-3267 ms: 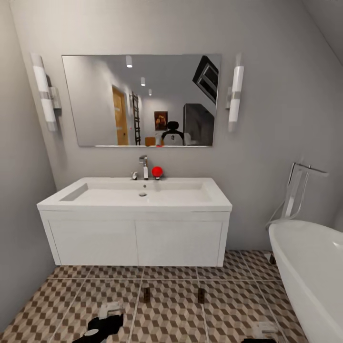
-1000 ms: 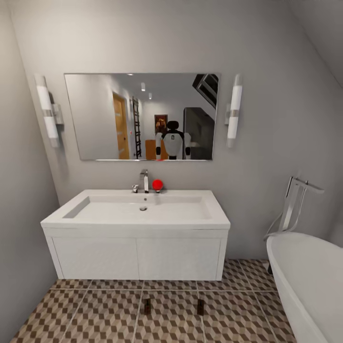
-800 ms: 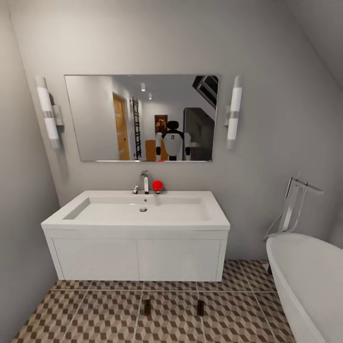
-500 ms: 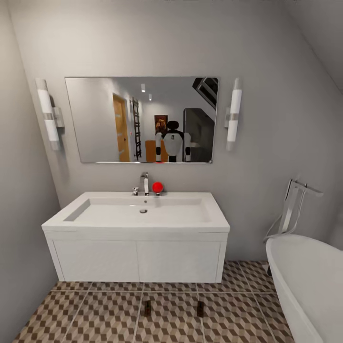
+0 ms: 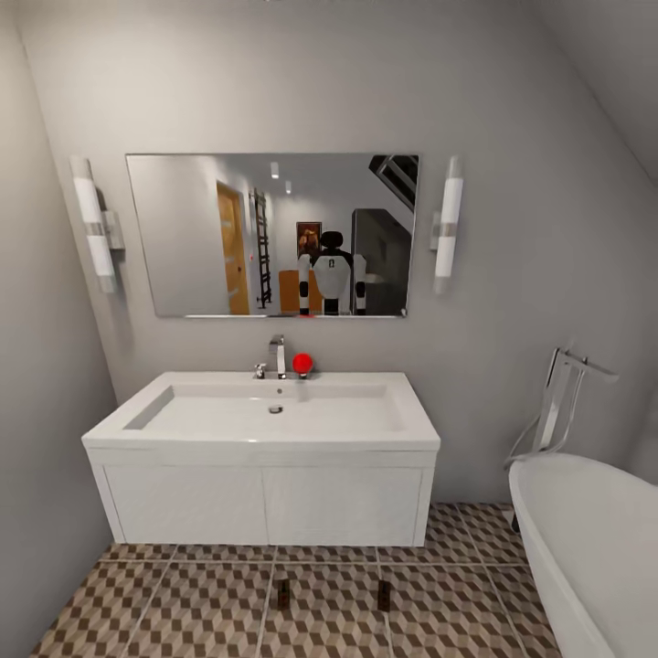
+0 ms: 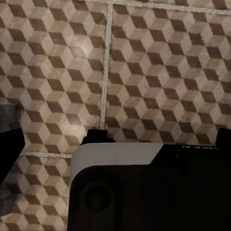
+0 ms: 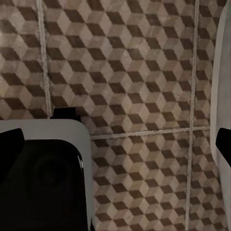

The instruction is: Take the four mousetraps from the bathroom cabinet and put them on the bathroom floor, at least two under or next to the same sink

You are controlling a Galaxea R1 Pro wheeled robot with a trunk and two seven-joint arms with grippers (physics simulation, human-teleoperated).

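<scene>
Sink: I faced the white sink (image 5: 265, 416) head on; its basin held nothing but the drain (image 5: 275, 409), with a tap (image 5: 277, 354) and a red ball (image 5: 302, 362) on the back ledge.
Vanity: the white unit (image 5: 265, 503) under the sink had both doors shut, so I could not see its contents.
Mousetraps: I saw two mousetraps on the floor (image 5: 183, 612) just in front of the vanity, one (image 5: 282, 594) near the middle and the other (image 5: 385, 594) toward the right, apart from each other. They were too small for me to make out the wire parts.
Tub: a white tub (image 5: 585, 539) stood at the right with its chrome filler (image 5: 562, 402) behind it; I could see nothing in the part of its inside that showed.
Mirror: the mirror (image 5: 272, 236) showed my robot's reflection (image 5: 331, 274), with a lamp (image 5: 94, 224) and a second lamp (image 5: 446, 224) at either side.
Left gripper: in the left wrist view I saw only the robot's body (image 6: 144, 187) over cube tiles (image 6: 159, 72); I could not tell whether the fingers were spread or closed, nor where the traps lay from it.
Right gripper: the right wrist view gave me the robot's body (image 7: 43, 173), tiles (image 7: 134, 72) and a white edge (image 7: 222, 86); its grip I could not tell either.
</scene>
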